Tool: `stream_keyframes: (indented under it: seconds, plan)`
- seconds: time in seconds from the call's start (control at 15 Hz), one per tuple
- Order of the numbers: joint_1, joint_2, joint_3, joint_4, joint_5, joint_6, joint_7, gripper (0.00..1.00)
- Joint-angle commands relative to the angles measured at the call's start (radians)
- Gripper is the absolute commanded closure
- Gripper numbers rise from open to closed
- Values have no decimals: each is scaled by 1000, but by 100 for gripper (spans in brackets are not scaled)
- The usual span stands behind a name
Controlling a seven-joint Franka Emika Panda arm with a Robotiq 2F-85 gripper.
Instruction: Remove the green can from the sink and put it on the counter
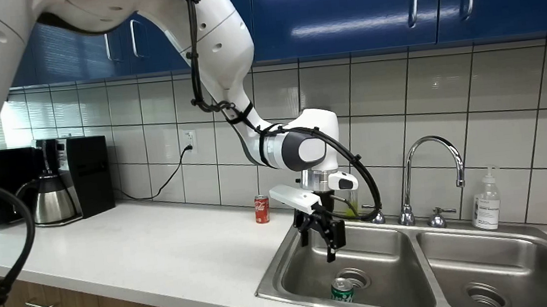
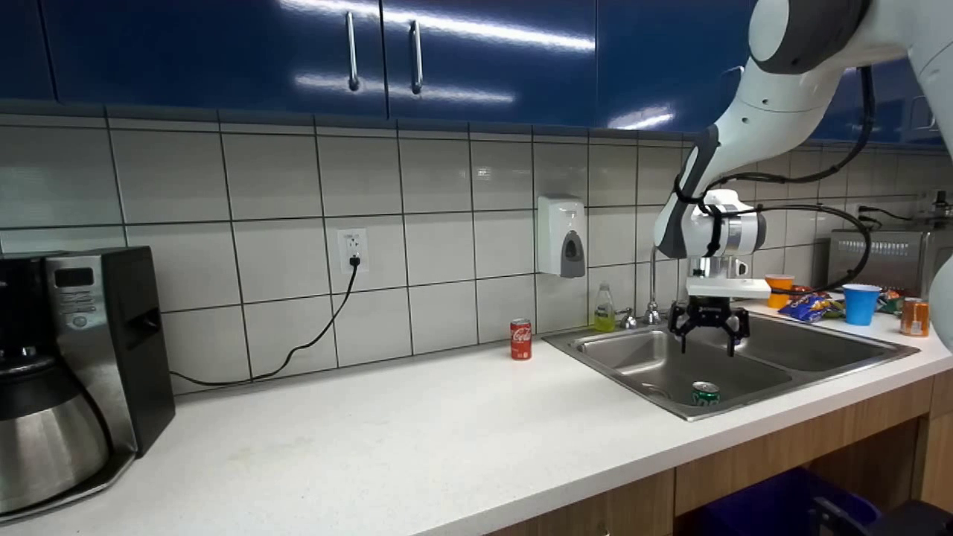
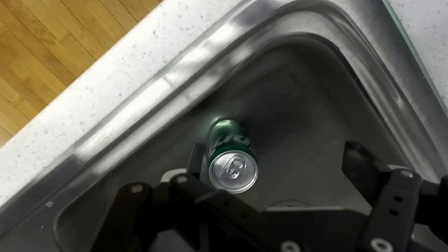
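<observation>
The green can (image 1: 342, 291) with its silvery top stands upright in the basin of the steel sink (image 1: 423, 259) closer to the red can, near the front wall. It also shows in an exterior view (image 2: 705, 394), where the sink front edge hides its lower part. My gripper (image 1: 318, 250) is open and empty above that basin, fingers pointing down. In the wrist view, the can (image 3: 233, 168) lies between the open fingers (image 3: 274, 154), close beside the left finger and below the fingertips. The pale counter (image 2: 335, 447) runs alongside the sink.
A red can (image 2: 521, 340) stands on the counter by the tiled wall. The chrome faucet (image 1: 408, 175) and a soap bottle (image 1: 487, 203) stand behind the sink. A coffee maker (image 1: 54, 194) stands at the far counter end. A blue cup (image 2: 861, 305) stands beyond the sink.
</observation>
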State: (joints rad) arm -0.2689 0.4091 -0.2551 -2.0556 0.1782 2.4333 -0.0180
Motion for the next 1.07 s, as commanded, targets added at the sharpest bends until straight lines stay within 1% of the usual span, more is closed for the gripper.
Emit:
stream_keyframes:
  seconds: [0.0,0.4,1.0]
  plan:
    - [-57,68,32,75,32,1,-31,0]
    - [-95,156,46,149,45,5,-25,0]
    - [-105,262,77,234,42,35,-18,0]
